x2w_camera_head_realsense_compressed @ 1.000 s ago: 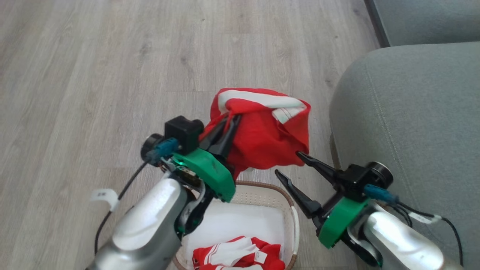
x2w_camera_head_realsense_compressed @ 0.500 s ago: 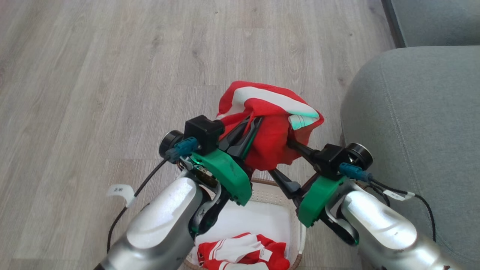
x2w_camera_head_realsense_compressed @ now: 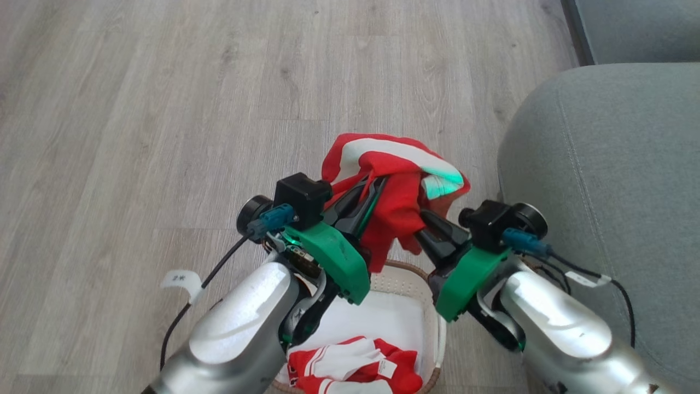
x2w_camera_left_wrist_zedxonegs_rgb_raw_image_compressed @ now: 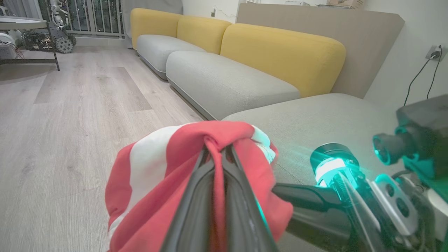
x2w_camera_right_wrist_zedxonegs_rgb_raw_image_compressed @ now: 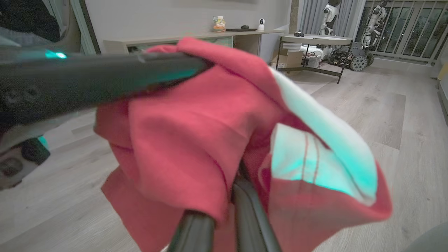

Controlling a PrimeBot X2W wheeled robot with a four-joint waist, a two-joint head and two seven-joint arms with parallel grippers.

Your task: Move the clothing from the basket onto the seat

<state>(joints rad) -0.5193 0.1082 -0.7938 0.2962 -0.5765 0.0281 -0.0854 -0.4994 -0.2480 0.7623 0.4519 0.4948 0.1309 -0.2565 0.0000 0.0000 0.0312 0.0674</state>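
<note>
A soft red garment with white stripes is clamped in the left end effector, the dark fingers pressed together on a bunched fold. The right end effector is closed on the same garment. It is held above the perforated cream basket, where a second garment lies crumpled. The rounded grey fabric seat stands beside the basket. Open wood-grain floor extends leftward.

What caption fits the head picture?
Left pincer and right pincer grip one red garment, held clear of the basket, beside the grey seat.
</note>
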